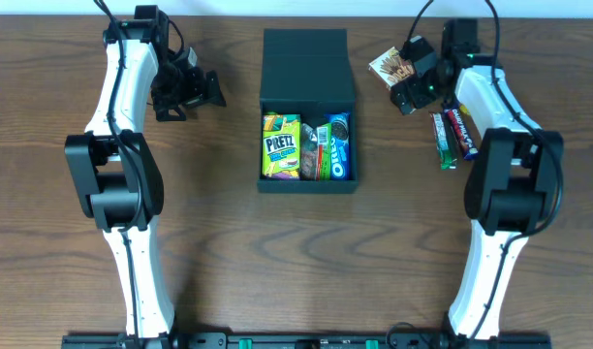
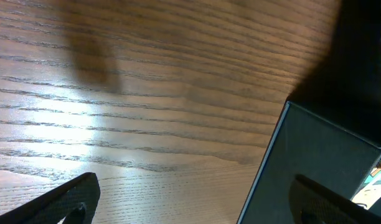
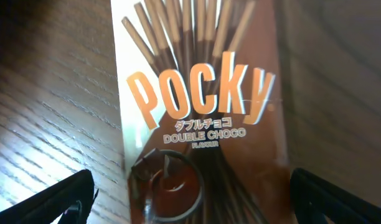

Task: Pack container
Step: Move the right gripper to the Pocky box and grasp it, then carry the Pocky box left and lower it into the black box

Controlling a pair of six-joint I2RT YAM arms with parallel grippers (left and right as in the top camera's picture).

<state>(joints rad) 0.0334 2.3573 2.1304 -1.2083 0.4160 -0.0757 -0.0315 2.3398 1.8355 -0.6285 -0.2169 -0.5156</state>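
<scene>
Counter (image 1: 296,262) carries the container (image 1: 306,60) at centre, flap lid thrown back, Pretz packet (image 1: 280,145) and Oreo packet (image 1: 339,145) inside. Pocky box (image 3: 197,93) lies well to its right, snack bars (image 1: 453,136) near. Right fingers (image 3: 60,202) are spread wide over the Pocky box, grasping nothing. Left fingers (image 2: 66,199) are likewise released, beside the container. Step judged: fetching the Pocky. Next move: descend, straddle the box, clench.

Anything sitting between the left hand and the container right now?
No. Only bare table lies between the left hand and the container; the overhead and left wrist views both show this.
</scene>
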